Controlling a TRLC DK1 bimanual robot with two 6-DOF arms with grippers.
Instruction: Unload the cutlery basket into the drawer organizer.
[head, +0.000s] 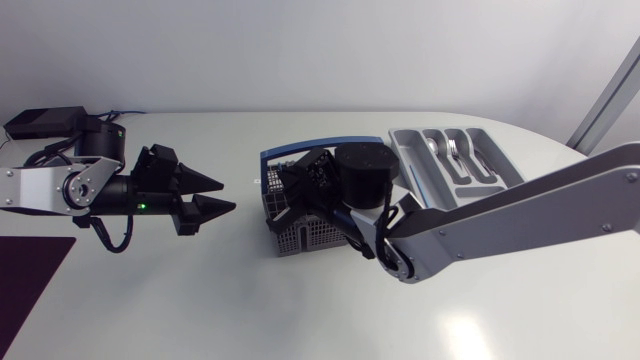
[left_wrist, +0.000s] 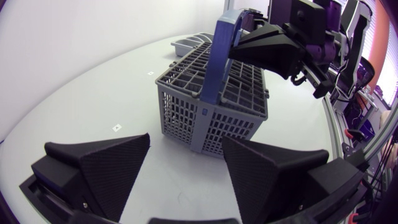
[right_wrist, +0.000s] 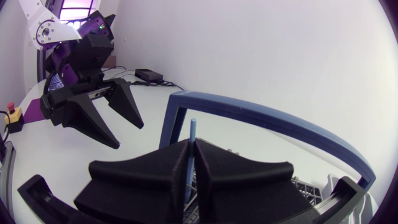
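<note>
One cutlery basket (head: 300, 238) and one drawer organizer (head: 408, 152) are counted, with two grippers, the left gripper (head: 228, 195) and the right gripper (right_wrist: 191, 149); one slim blue handle (right_wrist: 193, 127) is seen, and at least two utensils (head: 450, 150) in the organizer

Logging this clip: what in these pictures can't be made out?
1. What the right gripper holds: right wrist view shows only a thin blue stem; the gripper hides the rest.
2. The basket contents: right arm covers them in head view; mesh walls screen them in left wrist view.
3. Pieces in the organizer: too small in head view.
</note>
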